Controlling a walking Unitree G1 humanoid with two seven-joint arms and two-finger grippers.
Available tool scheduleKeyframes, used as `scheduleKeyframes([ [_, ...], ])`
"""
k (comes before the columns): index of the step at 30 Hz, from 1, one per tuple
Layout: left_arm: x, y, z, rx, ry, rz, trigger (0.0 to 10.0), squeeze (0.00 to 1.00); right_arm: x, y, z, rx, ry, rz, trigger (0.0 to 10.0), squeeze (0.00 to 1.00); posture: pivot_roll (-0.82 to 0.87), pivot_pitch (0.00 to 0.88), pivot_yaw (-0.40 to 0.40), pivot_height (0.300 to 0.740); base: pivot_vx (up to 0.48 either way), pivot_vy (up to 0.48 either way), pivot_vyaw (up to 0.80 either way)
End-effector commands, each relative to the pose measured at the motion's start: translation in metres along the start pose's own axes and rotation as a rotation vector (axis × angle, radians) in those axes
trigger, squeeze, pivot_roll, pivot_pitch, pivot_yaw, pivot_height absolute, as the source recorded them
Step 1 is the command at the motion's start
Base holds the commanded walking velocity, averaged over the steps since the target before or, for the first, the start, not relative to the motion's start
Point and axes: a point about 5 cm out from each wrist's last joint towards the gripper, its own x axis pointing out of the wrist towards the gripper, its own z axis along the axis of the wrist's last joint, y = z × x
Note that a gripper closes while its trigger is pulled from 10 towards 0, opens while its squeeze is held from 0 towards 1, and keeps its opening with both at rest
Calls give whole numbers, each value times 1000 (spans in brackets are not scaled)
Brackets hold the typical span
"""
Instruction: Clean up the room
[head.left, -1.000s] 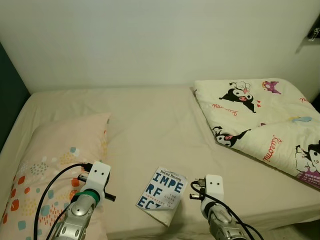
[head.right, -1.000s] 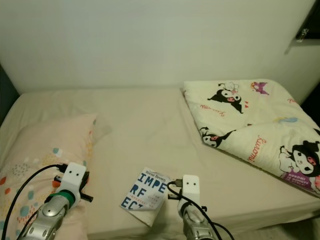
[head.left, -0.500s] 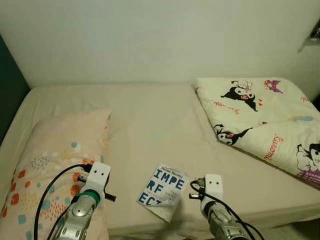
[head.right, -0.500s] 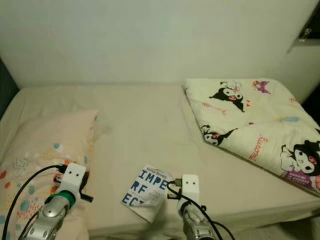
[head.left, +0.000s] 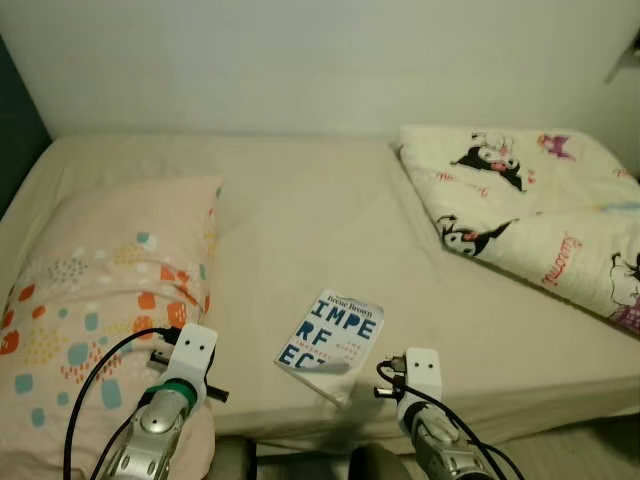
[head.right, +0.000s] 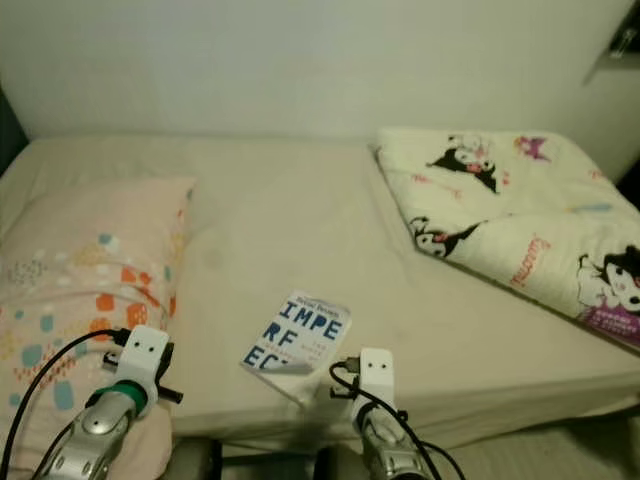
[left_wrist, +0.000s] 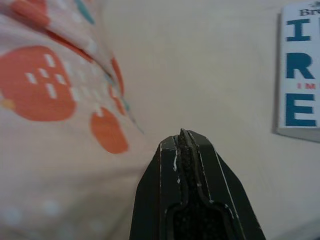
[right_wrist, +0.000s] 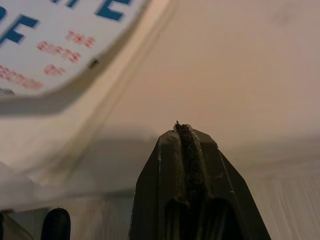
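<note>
One book (head.left: 331, 333) is what I would go for first: a white paperback with big blue block letters on the cover and small red print beneath, lying face up at the near edge of the bed (head.left: 300, 220), its nearest corner poking out past the mattress edge. I judge it light and fairly floppy, with a smooth cover that could slide on the sheet, so the overhanging near corner or the long right edge looks like the best place to pinch, since a finger can get underneath there without digging into the bedding. My right gripper (right_wrist: 188, 131) sits low, just beside the book's right near corner, with its black fingers pressed together and holding nothing. My left gripper (left_wrist: 182, 136) hangs over the sheet between the book and the pillow (head.left: 90, 290), its jaws likewise closed flat on each other and empty. That pillow, pale pink with orange and teal blotches, lies along the left side of the bed. A cream quilt (head.left: 530, 220) printed with black-and-white cartoon characters is bunched on the far right, soft and bulky, probably a two-handed job.
</note>
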Motion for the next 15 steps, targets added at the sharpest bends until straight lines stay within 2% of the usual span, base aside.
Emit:
scheduleKeyframes([
  [1, -2, -1, -5, -6, 16, 3, 10000, 0, 0, -4, -1, -4, 16, -6, 10000, 0, 147, 0, -8, 625, 0, 0, 0],
  [15, -4, -1, -8, -9, 23, 11, 10000, 0, 3, 1, 6, -11, 8, 37, 10000, 0, 150, 0, -29, 625, 0, 0, 0],
])
